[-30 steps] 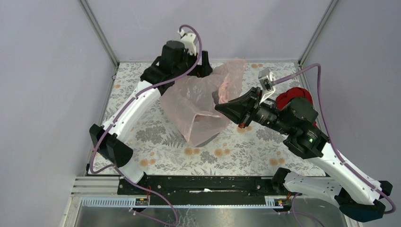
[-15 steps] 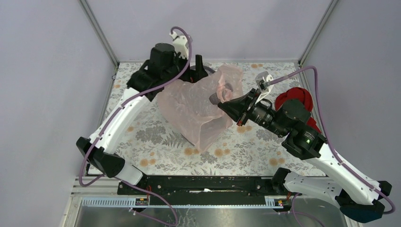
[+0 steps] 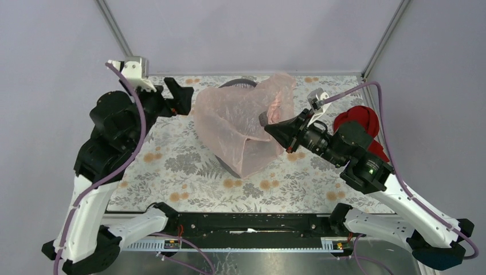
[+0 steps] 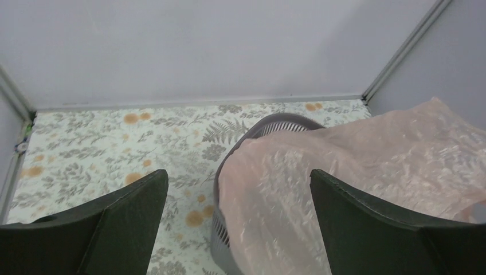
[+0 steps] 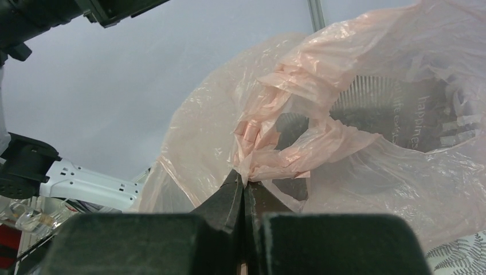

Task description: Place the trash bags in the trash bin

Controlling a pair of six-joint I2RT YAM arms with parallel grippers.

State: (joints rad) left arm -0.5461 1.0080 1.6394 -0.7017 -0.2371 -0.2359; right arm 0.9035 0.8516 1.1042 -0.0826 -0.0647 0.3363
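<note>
Retreat of the left gripper (image 3: 182,97) since the previous frame: from beside the trash bag (image 3: 232,120) to the upper left of the frame, arm folded back, fingers spread wide and empty, pointing right toward the trash bin (image 3: 238,83). The right gripper (image 3: 268,128) stays pinched on the bag's bunched edge. The bag drapes over the bin's rim, upper centre.

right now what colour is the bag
The bag is translucent pale pink, clearest in the right wrist view.
</note>
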